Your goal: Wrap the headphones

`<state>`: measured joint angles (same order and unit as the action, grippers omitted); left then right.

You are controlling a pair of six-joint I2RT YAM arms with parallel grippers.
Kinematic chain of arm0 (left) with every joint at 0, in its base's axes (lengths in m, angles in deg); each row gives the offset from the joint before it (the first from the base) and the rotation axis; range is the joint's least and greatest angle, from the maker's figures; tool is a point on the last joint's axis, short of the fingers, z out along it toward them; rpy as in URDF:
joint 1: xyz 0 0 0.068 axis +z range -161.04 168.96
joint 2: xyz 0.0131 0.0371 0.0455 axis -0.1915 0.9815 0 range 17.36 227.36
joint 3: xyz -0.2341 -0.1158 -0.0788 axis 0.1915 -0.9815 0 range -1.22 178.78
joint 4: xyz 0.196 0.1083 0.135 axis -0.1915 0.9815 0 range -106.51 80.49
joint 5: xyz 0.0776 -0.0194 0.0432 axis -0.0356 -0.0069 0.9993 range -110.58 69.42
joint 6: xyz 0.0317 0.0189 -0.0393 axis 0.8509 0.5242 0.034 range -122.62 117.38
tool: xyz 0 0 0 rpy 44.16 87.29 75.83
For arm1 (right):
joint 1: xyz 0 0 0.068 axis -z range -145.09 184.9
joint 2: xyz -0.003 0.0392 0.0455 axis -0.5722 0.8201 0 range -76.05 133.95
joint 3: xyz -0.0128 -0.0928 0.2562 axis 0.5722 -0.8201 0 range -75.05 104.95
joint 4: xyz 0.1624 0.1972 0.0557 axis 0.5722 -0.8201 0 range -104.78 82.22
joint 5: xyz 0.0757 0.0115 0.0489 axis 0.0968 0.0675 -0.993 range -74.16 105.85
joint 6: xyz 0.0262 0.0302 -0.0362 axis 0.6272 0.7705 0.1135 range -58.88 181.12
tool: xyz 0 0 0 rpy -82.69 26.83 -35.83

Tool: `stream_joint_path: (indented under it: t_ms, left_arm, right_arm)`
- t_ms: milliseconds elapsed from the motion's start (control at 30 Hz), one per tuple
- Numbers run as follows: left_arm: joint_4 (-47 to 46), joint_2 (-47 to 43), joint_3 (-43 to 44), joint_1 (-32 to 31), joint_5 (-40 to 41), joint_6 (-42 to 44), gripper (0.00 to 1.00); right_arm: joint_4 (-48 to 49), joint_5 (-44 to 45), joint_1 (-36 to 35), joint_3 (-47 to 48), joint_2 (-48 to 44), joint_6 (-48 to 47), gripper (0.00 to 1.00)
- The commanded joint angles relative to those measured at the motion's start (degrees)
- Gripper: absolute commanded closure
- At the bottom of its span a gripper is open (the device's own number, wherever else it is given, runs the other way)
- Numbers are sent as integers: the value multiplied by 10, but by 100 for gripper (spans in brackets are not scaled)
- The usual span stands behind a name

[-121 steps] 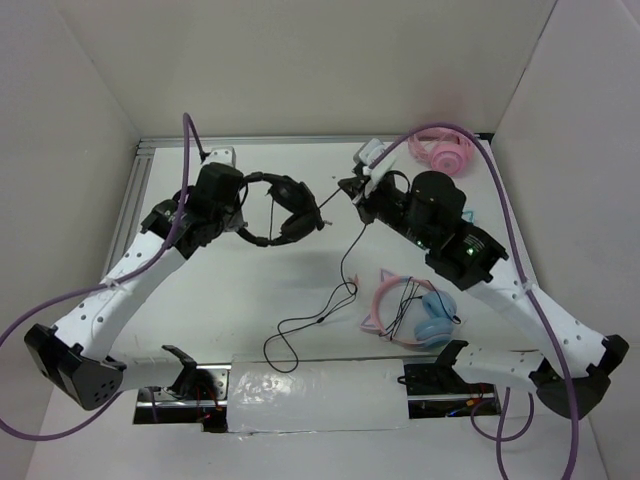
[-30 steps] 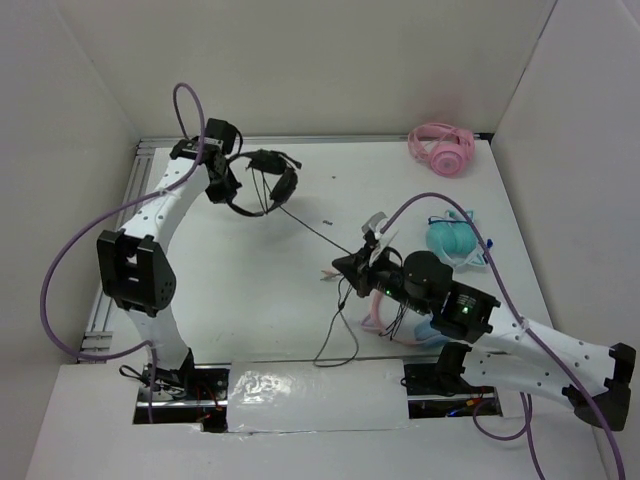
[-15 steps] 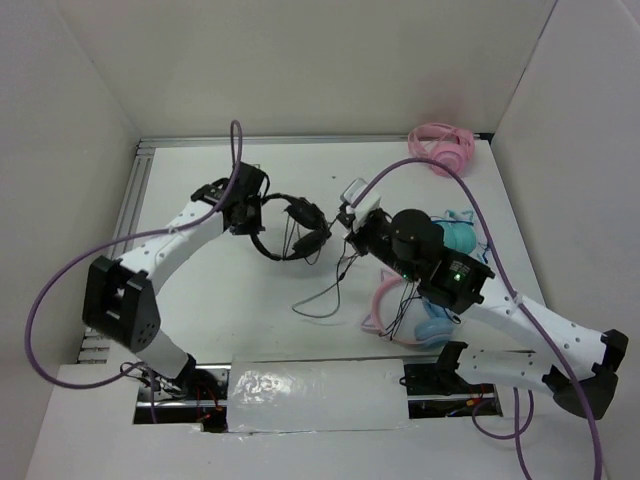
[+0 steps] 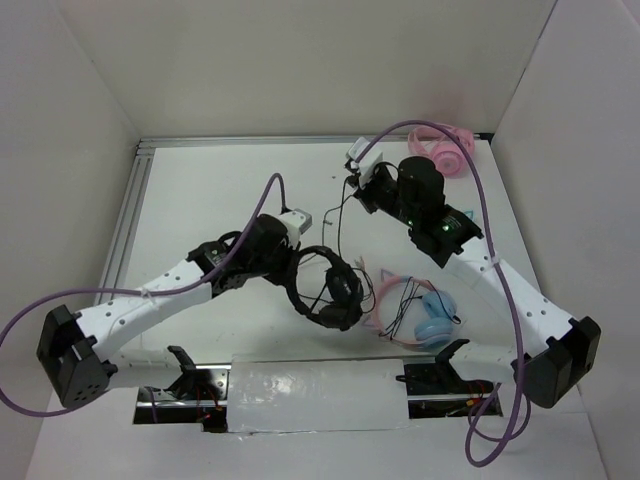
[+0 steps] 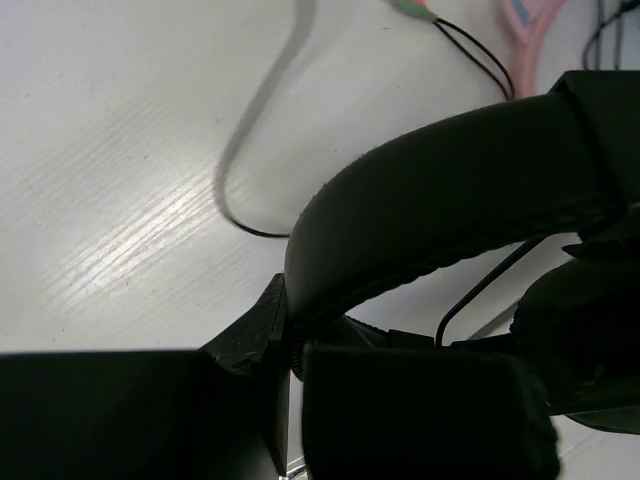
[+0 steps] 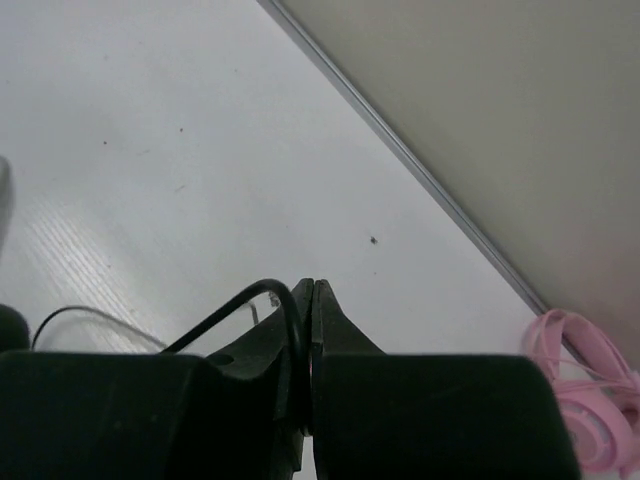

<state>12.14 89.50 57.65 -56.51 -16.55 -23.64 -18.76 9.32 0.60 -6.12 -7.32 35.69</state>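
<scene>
Left jaws: clenched on headphones (image 5: pixel 440 220) headband | right jaws: pinched together, seemingly nipping cable (image 6: pixel 272 286)

The headphones (image 4: pixel 338 292) are at the front middle of the table (image 4: pixel 200 190), with the left fingers (image 5: pixel 400 410) clamped on the headband (image 5: pixel 450 210) at their left side. Just to their right, on the table, lie cat-ear headphones (image 4: pixel 430 325). The cable (image 4: pixel 338 225) runs from the headphones back to the right fingers (image 6: pixel 430 410), which pinch it farther toward the rear. Another pair of headphones (image 4: pixel 447 152) lies in the far right corner, behind the right arm.
</scene>
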Motion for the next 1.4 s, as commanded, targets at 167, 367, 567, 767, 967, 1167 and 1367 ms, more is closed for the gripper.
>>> stream_joint_path:
  t_ms: [167,367,567,767,967,1167,1367]
  left_arm:
    - [-97,-131,-25,-52,-84,49,100]
    - [-86,-178,-25,-60,-67,35,100]
    - [12,-131,19,-11,56,-39,100]
    - [47,-43,55,84,60,-93,100]
    - [72,36,119,193,37,-136,100]
    - [73,87,193,326,-52,-150,100]
    - [46,71,225,418,-156,-146,100]
  right_arm:
    - [98,-102,29,-43,-6,27,93]
    - [155,-57,42,-77,-24,88,100]
    - [138,-81,50,-100,-136,128,100]
    - [51,-82,-15,-73,-233,126,100]
    - [35,38,-128,-187,-318,186,100]
    - [16,129,-192,-273,-366,253,100]
    - [0,191,-201,-316,-346,297,100]
